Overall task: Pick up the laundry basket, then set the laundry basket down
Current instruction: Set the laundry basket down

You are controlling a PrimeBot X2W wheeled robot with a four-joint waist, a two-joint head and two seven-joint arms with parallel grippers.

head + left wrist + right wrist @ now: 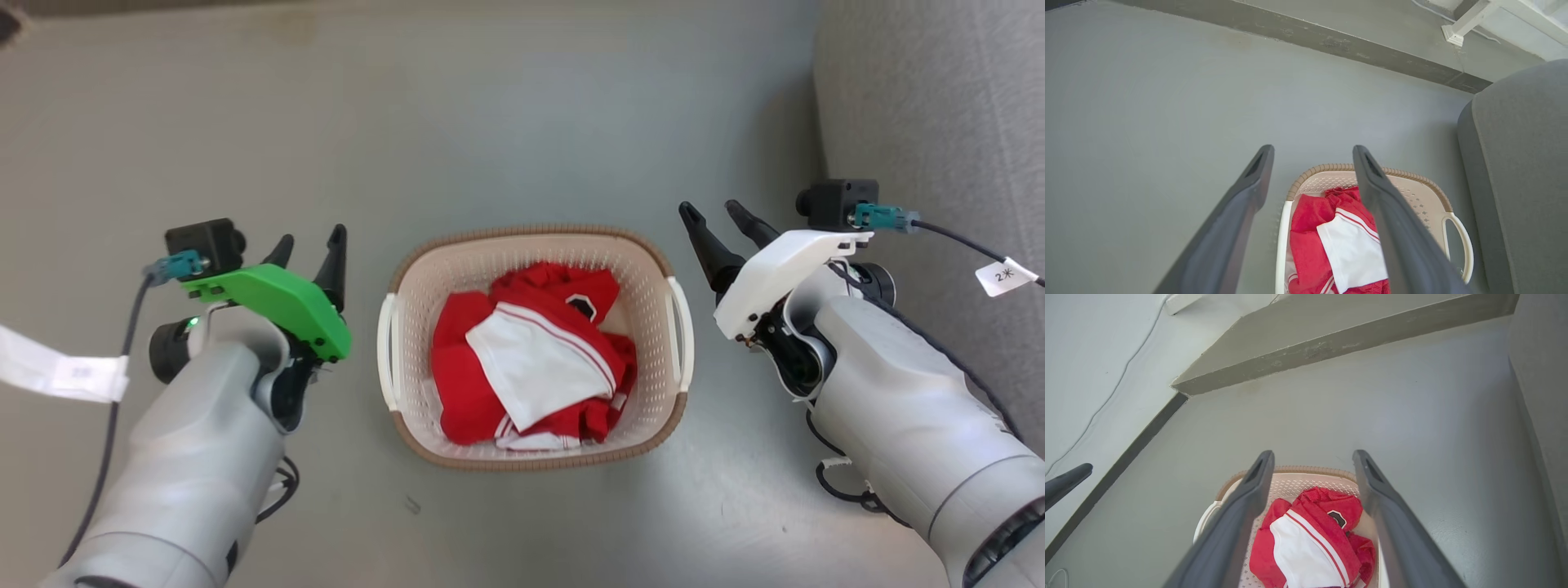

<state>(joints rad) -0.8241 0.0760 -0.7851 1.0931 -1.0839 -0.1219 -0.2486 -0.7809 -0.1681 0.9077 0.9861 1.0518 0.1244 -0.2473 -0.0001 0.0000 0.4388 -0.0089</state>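
The laundry basket (418,327) stands on the grey floor (490,114) between the two hands, and neither hand touches it. The left hand (312,238) hovers just left of the basket's left side, its fingers parted and holding nothing. The right hand (710,207) hangs near the basket's far right corner, its fingers likewise spread and empty. Red and white clothing (531,367) lies crumpled inside the basket. A grey upholstered seat (939,98) stands at the right.

Home-like room, grey upholstered sofa (939,98) at three o'clock, laundry basket (420,294) of red-and-white clothes (522,367) on bare grey floor (408,122), dark skirting board (1331,41) at twelve o'clock.
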